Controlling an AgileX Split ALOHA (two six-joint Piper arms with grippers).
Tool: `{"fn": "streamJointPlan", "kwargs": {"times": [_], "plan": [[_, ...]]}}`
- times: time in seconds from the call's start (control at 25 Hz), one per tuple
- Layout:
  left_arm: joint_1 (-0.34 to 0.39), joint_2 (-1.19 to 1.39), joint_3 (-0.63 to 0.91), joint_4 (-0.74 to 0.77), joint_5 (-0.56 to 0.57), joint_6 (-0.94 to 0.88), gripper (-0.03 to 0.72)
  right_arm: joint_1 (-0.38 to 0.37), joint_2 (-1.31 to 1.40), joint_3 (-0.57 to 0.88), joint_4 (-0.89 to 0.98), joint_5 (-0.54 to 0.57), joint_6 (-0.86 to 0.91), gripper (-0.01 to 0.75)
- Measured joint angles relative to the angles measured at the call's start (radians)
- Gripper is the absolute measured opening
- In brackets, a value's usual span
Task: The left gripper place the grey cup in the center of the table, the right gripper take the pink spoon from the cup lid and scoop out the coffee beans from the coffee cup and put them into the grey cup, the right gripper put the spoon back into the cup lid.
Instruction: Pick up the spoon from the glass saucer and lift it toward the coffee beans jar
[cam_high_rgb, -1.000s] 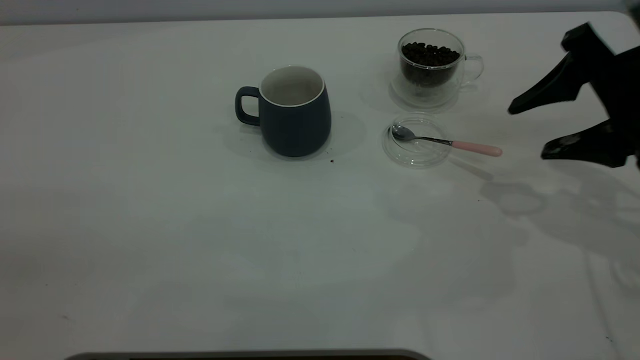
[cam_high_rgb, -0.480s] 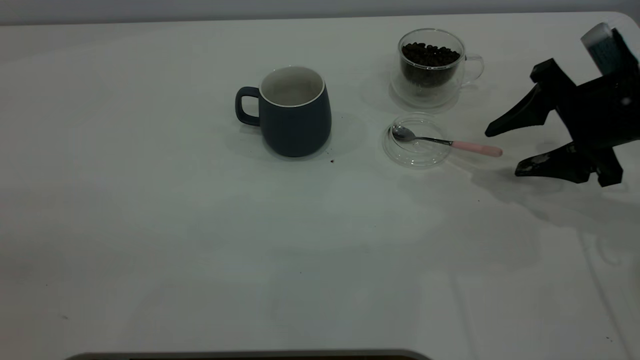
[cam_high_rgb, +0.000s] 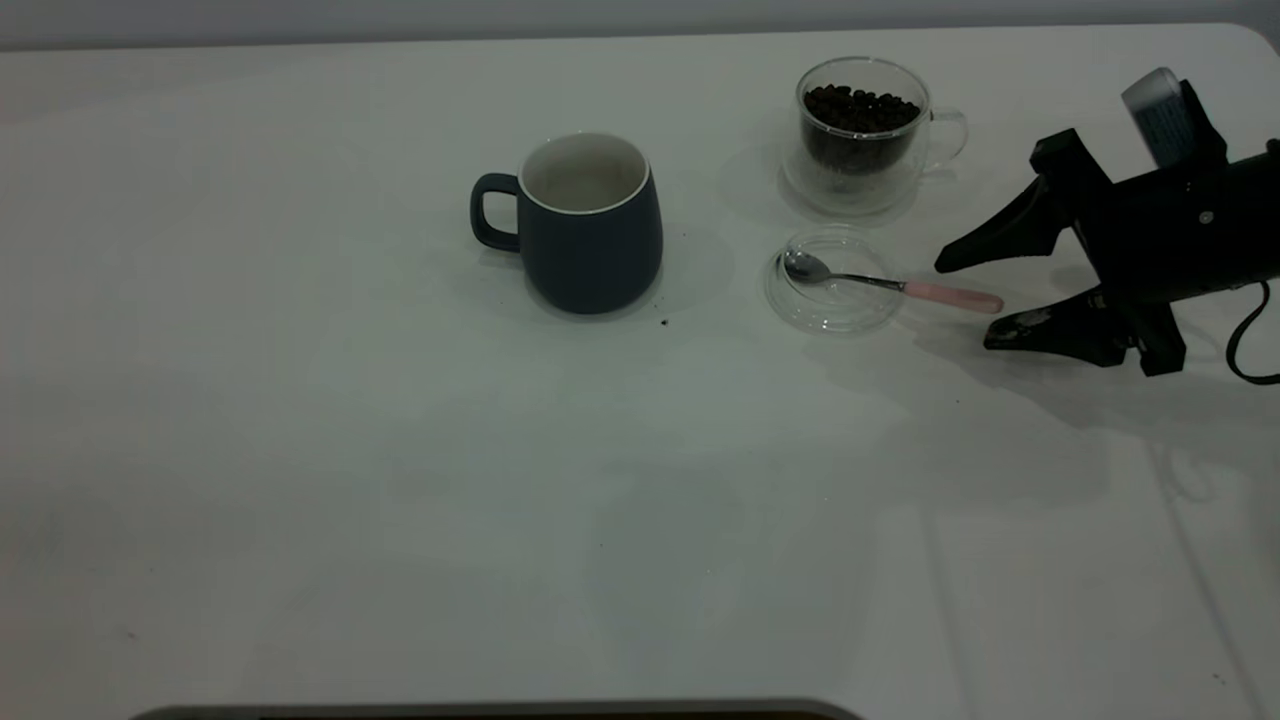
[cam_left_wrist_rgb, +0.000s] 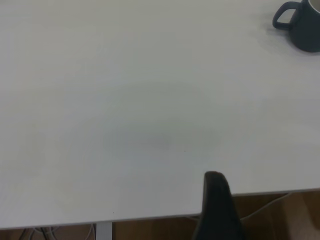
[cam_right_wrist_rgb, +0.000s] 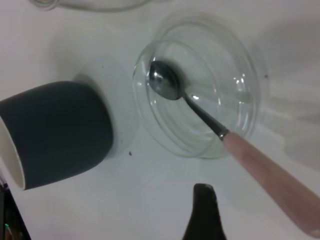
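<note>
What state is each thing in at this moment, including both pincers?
grey cup: upright on the table, empty inside.
coffee cup: upright, holding coffee beans.
cup lid: flat on the table, the spoon's bowl resting in it.
pink spoon: lying down, handle sticking out past the lid's rim, not gripped.
right pincer: open, at the handle's end.
left pincer: not fully in view.

The exterior camera looks steeply down across the table. The left wrist camera views it from farther off, sharing only the grey cup. The right wrist camera sits close above the cup lid.
</note>
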Motion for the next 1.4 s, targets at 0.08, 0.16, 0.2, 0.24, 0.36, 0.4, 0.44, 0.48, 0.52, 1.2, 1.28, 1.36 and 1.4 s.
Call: {"fn": "streamJointPlan", "kwargs": {"times": [0.08,0.16,0.2,0.24,0.36,0.4,0.44,0.48,0.52,1.2,1.28,1.36,1.4], "plan": [[0.0,0.0,0.0,0.0,0.0,0.0,0.565,0.0,0.0,0.0,0.0,0.015,-0.001,0.627],[0.0,0.0,0.0,0.0,0.0,0.0,0.565,0.0,0.0,-0.001,0.0,0.024,-0.006,0.625],[0.0,0.0,0.0,0.0,0.0,0.0,0.565,0.0,0.0,-0.003,0.0,0.028,-0.007,0.624],[0.0,0.0,0.0,0.0,0.0,0.0,0.565,0.0,0.0,-0.007,0.0,0.03,-0.008,0.622],[0.0,0.0,0.0,0.0,0.0,0.0,0.565,0.0,0.0,-0.017,0.0,0.046,-0.011,0.617],[0.0,0.0,0.0,0.0,0.0,0.0,0.565,0.0,0.0,-0.019,0.0,0.049,-0.012,0.615],[0.0,0.0,0.0,0.0,0.0,-0.001,0.565,0.0,0.0,-0.019,0.0,0.05,-0.014,0.614],[0.0,0.0,0.0,0.0,0.0,-0.001,0.565,0.0,0.0,-0.019,0.0,0.05,-0.015,0.613],[0.0,0.0,0.0,0.0,0.0,-0.001,0.565,0.0,0.0,-0.019,0.0,0.05,-0.017,0.613],[0.0,0.0,0.0,0.0,0.0,-0.008,0.565,0.0,0.0,-0.072,-0.001,0.031,-0.072,0.392],[0.0,0.0,0.0,0.0,0.0,-0.008,0.565,0.0,0.0,-0.073,-0.003,0.017,-0.075,0.31],[0.0,0.0,0.0,0.0,0.0,-0.008,0.565,0.0,0.0,-0.073,-0.017,0.012,-0.075,0.235],[0.0,0.0,0.0,0.0,0.0,-0.008,0.565,0.0,0.0,-0.073,-0.026,0.011,-0.075,0.198]]}}
